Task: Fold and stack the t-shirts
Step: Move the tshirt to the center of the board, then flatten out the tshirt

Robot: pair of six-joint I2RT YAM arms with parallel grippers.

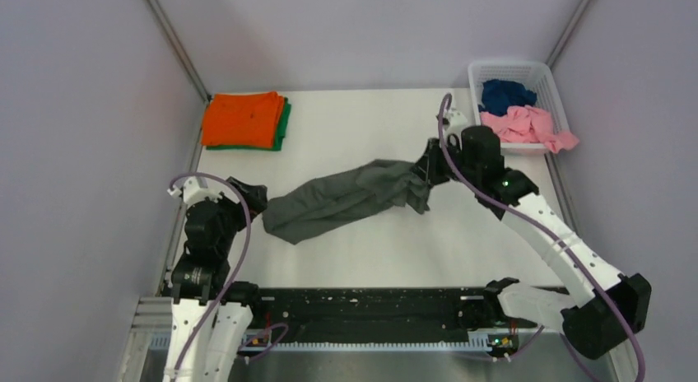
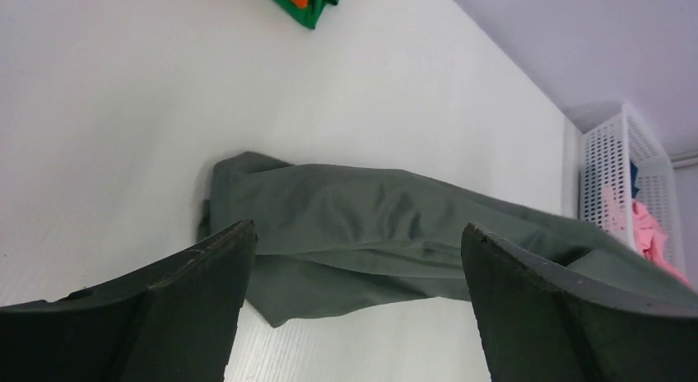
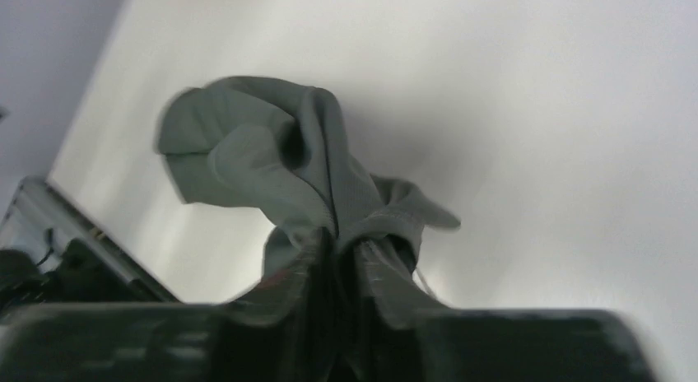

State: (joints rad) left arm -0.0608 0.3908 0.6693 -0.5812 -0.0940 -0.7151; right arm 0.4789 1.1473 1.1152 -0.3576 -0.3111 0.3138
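A dark grey t-shirt lies bunched and stretched across the middle of the white table. My right gripper is shut on its right end, which shows gathered between the jaws in the right wrist view. My left gripper is open and empty, just left of the shirt's lower left end; in the left wrist view the shirt lies beyond the jaws. An orange t-shirt lies folded on a green t-shirt at the back left. A navy blue t-shirt and a pink t-shirt sit in the basket.
A white lattice basket stands at the back right corner, also seen in the left wrist view. Grey walls with metal rails enclose the table. A black bar runs along the near edge between the arm bases.
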